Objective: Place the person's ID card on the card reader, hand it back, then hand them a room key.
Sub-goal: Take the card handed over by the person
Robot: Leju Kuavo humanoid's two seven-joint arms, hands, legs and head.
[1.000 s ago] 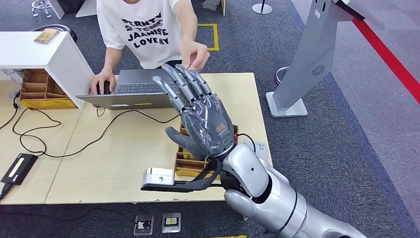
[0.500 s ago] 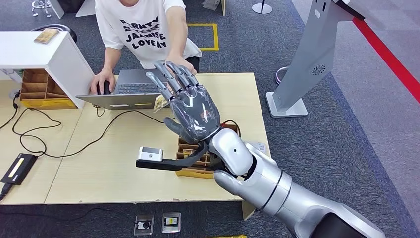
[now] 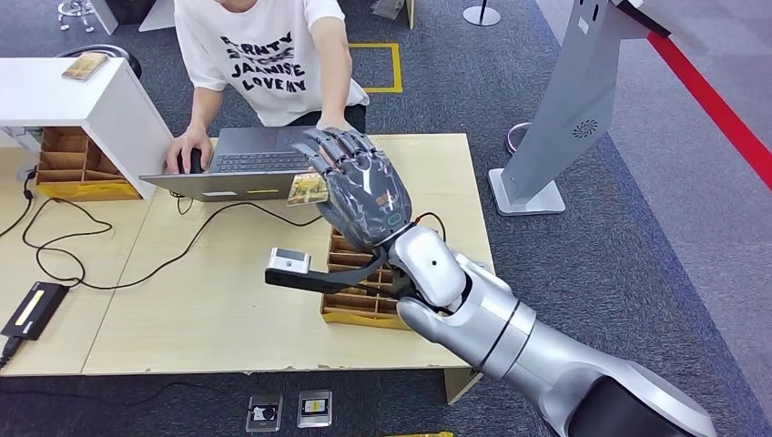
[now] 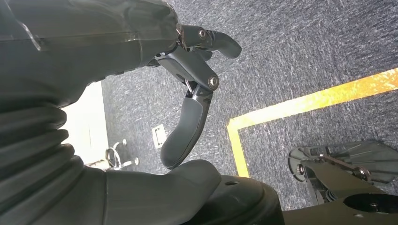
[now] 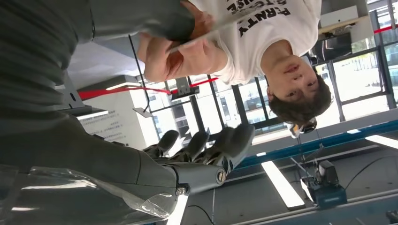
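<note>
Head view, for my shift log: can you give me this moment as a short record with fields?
right hand: grey robot right hand raised over the light wooden table, fingers closing towards a small yellowish card
person: white printed T-shirt, one hand at the card, the other by the grey laptop
left hand: left hand hangs above dark carpet, holding nothing
below arm: brown cardboard divider tray

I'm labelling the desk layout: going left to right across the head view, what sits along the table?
Black box with cable → white shelf unit → laptop → card → right hand → grey stand on the carpet.
</note>
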